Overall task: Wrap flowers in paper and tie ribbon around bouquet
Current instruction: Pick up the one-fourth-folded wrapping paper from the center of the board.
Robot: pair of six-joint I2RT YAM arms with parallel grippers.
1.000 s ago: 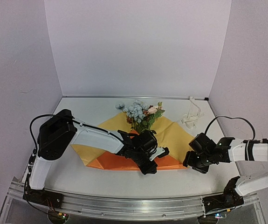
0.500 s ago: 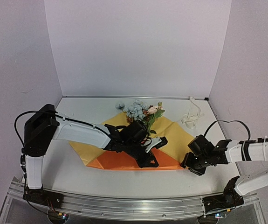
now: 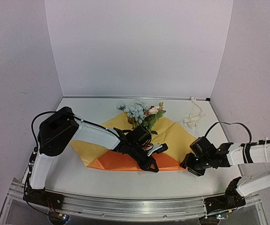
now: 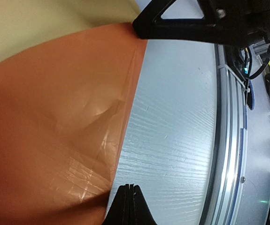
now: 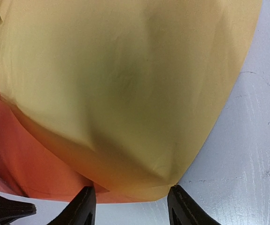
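Note:
The paper [image 3: 172,136] lies spread mid-table, yellow face up, with an orange flap [image 3: 118,161] folded along its near edge. The flowers [image 3: 141,112] rest on its far part, blooms toward the back wall. The ribbon [image 3: 192,117] lies loose at the back right. My left gripper [image 3: 152,165] sits low at the orange flap's near edge. In the left wrist view it [image 4: 129,199] is shut, its tips on the table beside the orange paper [image 4: 55,131], nothing visible between them. My right gripper [image 5: 132,208] is open, its fingers either side of the paper's right corner [image 5: 139,140].
An aluminium rail [image 3: 135,206] runs along the table's near edge, also in the left wrist view [image 4: 228,140]. White walls close in the back and sides. The two grippers are near each other at the paper's front edge; the right one [image 4: 181,23] shows in the left wrist view.
The right gripper has slid left to the paper's corner and its jaws have narrowed. The left gripper has shifted slightly on the orange flap, its arm swinging out and back.

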